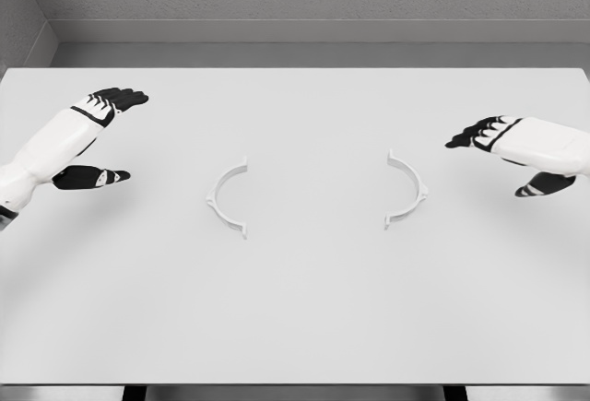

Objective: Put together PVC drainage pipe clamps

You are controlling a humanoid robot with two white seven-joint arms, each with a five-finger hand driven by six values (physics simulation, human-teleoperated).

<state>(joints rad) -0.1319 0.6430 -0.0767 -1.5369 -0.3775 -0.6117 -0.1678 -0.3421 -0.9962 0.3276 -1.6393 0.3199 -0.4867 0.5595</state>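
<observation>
Two white half-ring clamp pieces lie flat on the white table [295,309], well apart, their open sides facing each other. The left clamp half [224,197] sits left of centre, the right clamp half [410,189] right of centre. My left hand [106,134] hovers at the far left, fingers straight and spread, thumb low, holding nothing. My right hand [502,157] hangs at the far right, fingers extended toward the middle, also holding nothing. Each hand is a good distance outward from its nearer clamp half.
The table's far edge [295,68] stops short of a grey wall behind. The near edge [295,384] runs along the bottom of the view.
</observation>
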